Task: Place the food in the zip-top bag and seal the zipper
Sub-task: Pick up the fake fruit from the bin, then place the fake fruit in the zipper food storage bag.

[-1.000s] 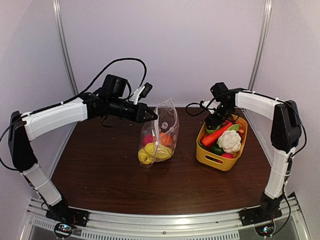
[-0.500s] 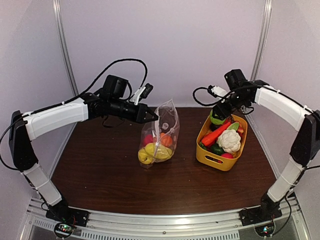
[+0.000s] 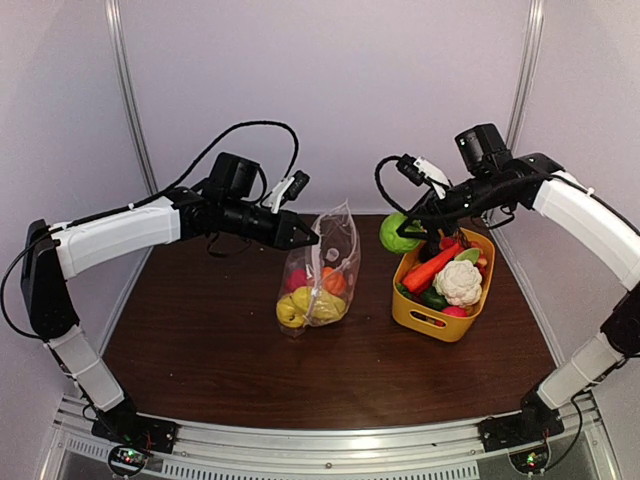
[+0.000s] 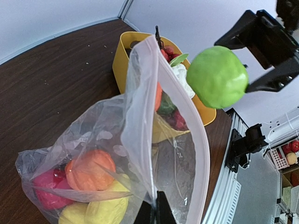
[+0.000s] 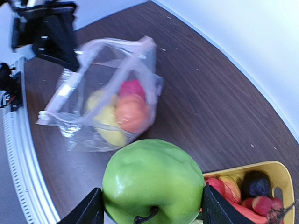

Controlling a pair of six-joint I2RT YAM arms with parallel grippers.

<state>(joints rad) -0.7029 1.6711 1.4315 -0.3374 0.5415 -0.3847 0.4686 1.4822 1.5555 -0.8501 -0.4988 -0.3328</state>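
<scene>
The clear zip-top bag (image 3: 322,270) stands on the table with yellow, orange and red toy food inside. My left gripper (image 3: 308,236) is shut on the rim of the bag's mouth (image 4: 154,196) and holds it up and open. My right gripper (image 3: 400,228) is shut on a green apple (image 3: 397,234), in the air between the bag and the yellow basket (image 3: 422,315). The apple fills the bottom middle of the right wrist view (image 5: 153,183), below and right of the bag (image 5: 107,98). In the left wrist view the apple (image 4: 217,77) hangs beyond the bag's mouth. The zipper shows as a pale strip along the mouth.
The yellow basket holds an orange carrot (image 3: 432,268), a white cauliflower (image 3: 458,283) and other small food pieces. It sits at the right of the brown table (image 3: 200,340). Grey walls close in behind and at both sides.
My right gripper has lifted the green apple out of the basket and carried it left toward the bag. My left gripper has held the bag's rim in place.
</scene>
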